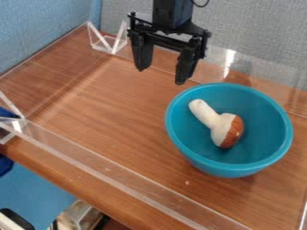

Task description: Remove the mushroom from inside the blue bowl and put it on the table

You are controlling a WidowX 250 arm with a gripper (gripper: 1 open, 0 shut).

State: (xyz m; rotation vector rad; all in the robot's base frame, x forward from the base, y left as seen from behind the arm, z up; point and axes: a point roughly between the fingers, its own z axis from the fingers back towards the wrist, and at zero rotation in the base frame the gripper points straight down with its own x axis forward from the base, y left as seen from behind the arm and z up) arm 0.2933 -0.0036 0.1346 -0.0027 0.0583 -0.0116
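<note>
A glossy teal-blue bowl (231,128) rests on the right part of the wooden table (102,103). Inside it lies the mushroom (220,124) on its side, cream stem pointing up-left and reddish-brown cap toward the lower right. My black gripper (166,66) hangs pointing down above the table, up and to the left of the bowl, near its far rim. Its two fingers stand apart, open, with nothing between them.
Clear acrylic walls (84,153) edge the table at the front, left and back. A light grey backdrop stands behind. A small blue object (7,117) shows at the left edge outside the wall.
</note>
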